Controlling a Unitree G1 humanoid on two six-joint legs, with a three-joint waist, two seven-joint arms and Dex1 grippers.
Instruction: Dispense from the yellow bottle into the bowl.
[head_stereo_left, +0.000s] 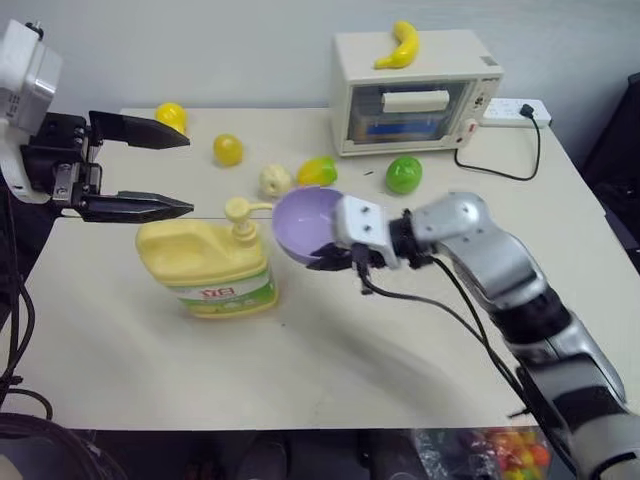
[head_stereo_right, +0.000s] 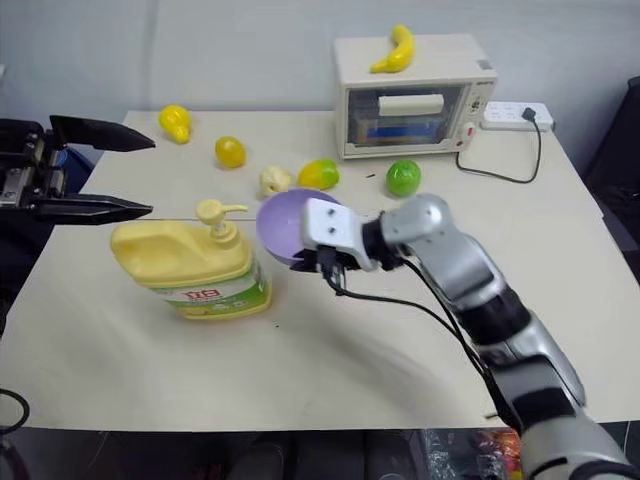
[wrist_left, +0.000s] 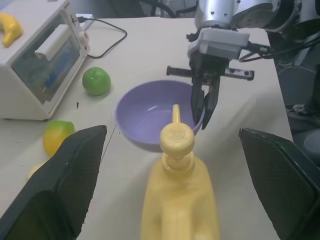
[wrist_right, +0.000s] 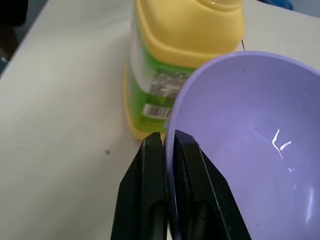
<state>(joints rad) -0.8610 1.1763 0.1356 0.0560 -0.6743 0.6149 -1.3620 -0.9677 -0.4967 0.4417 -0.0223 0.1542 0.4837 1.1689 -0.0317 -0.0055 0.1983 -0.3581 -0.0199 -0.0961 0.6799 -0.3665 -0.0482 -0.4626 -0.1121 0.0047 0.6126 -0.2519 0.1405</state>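
Note:
The yellow bottle (head_stereo_left: 210, 265) stands on the table with its pump head (wrist_left: 176, 137) pointing at the bowl (head_stereo_left: 305, 225). The lavender bowl is held off the table, tilted, right beside the pump spout. My right gripper (wrist_right: 170, 145) is shut on the bowl's rim, one finger inside and one outside. My left gripper (head_stereo_left: 188, 172) is open wide, hovering above and behind the bottle's handle end. Its two black fingers (wrist_left: 65, 185) are still short of the pump head without touching it.
A white toaster oven (head_stereo_left: 415, 100) with a banana (head_stereo_left: 400, 45) on top stands at the back, its cable running to a power strip (head_stereo_left: 515, 110). A green fruit (head_stereo_left: 404, 175), a yellow-green one (head_stereo_left: 318, 172) and yellow fruits (head_stereo_left: 228, 150) lie behind the bottle.

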